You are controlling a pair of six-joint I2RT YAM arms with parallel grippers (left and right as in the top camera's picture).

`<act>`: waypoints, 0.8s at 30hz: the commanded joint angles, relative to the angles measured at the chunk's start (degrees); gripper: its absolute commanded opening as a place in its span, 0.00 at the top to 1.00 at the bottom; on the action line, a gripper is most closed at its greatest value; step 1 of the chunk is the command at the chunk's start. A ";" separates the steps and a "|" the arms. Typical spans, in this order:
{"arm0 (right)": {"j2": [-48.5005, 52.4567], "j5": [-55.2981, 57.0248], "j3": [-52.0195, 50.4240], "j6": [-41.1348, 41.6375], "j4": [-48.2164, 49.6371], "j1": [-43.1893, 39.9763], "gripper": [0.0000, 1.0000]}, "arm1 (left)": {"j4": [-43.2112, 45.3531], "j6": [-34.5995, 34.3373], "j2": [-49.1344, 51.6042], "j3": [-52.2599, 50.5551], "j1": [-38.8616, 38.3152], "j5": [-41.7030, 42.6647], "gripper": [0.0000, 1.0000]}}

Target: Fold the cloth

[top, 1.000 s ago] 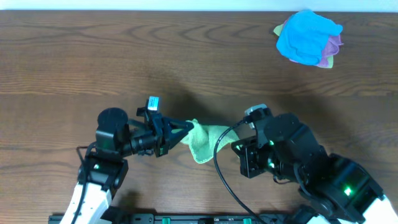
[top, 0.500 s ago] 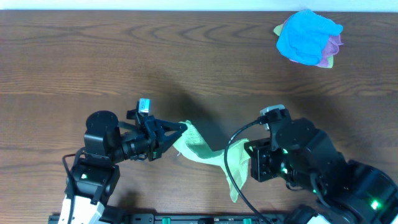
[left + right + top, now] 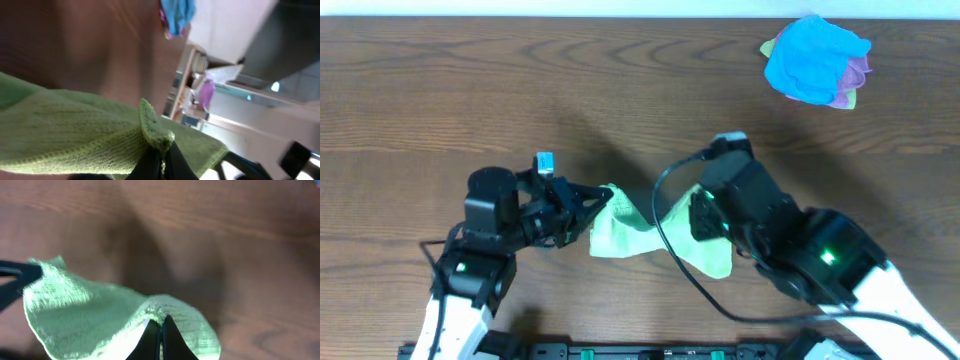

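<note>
- My left pincer (image 3: 607, 194) is clamped narrow on an edge of the cloth (image 3: 618, 237). The left wrist view shows a puckered bit of green terry squeezed between the fingertips. It has barely shifted over the last second, only drawing back a touch toward its own side.
- The cloth is what changed most. A second ago it was a small bunch trapped between the two pincers. Half a second ago it trailed as a thin strip toward the near right. Now it is opened into a wider sheet with a dip in the middle, held between the two arms near the front of the surface (image 3: 470, 90). From the shadow under it in the right wrist view, I judge that at least the held edge is off the wood. I cannot see the white tag.
- My right pincer (image 3: 159, 325) is also closed tight on a fold of the cloth. That arm has swung up and away from the near edge since half a second ago, which pulled the fabric open.
- I read this as spreading the cloth ahead of the fold. No fold is laid yet.
- Far right, the blue cloth (image 3: 815, 58) and the purple cloth (image 3: 858, 72) under it have not moved.
</note>
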 commanded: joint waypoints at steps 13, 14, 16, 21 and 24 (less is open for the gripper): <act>18.10 4.92 0.68 -11.47 19.61 -10.32 0.99 | 22.73 8.07 22.80 3.45 0.57 -10.25 0.94; 18.80 4.92 0.68 -11.87 20.70 -10.88 0.99 | 23.71 8.87 24.24 4.20 0.57 -11.15 0.94; 20.41 4.92 0.68 -12.94 23.34 -12.11 0.99 | 24.70 10.16 27.04 6.12 0.57 -12.96 0.94; 24.81 4.94 0.68 -15.34 30.95 -14.10 0.99 | 25.29 14.71 35.17 12.90 0.57 -16.37 0.94; 28.17 4.92 0.68 -16.46 36.00 -14.95 0.99 | 25.31 16.81 40.19 16.98 0.57 -17.42 0.94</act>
